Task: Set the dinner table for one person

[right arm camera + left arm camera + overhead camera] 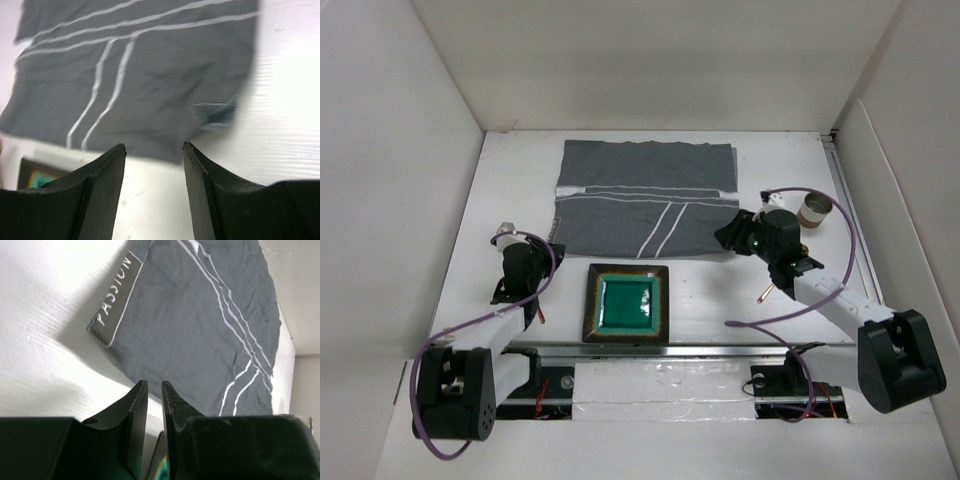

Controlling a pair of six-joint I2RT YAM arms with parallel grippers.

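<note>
The dinner table (720, 300) is a plain white top. A grey striped cloth (645, 200) lies spread at its back middle, and a square green plate with a dark rim (627, 303) sits just in front of it. My left gripper (542, 250) hovers by the cloth's near left corner. In the left wrist view the gripper (155, 383) shows a narrow gap with nothing in it, and the cloth (200, 325) lies ahead. My right gripper (728, 235) is at the cloth's near right corner. In the right wrist view it (154, 146) stands about half open and empty above bare table, just short of the cloth edge (150, 90).
A small tan cup (813, 210) lies right of the right gripper. A silvery item (504, 232) sits on the left gripper. Thin brownish pieces show by the left arm (539, 314) and the right arm (767, 292). White walls enclose the table on three sides.
</note>
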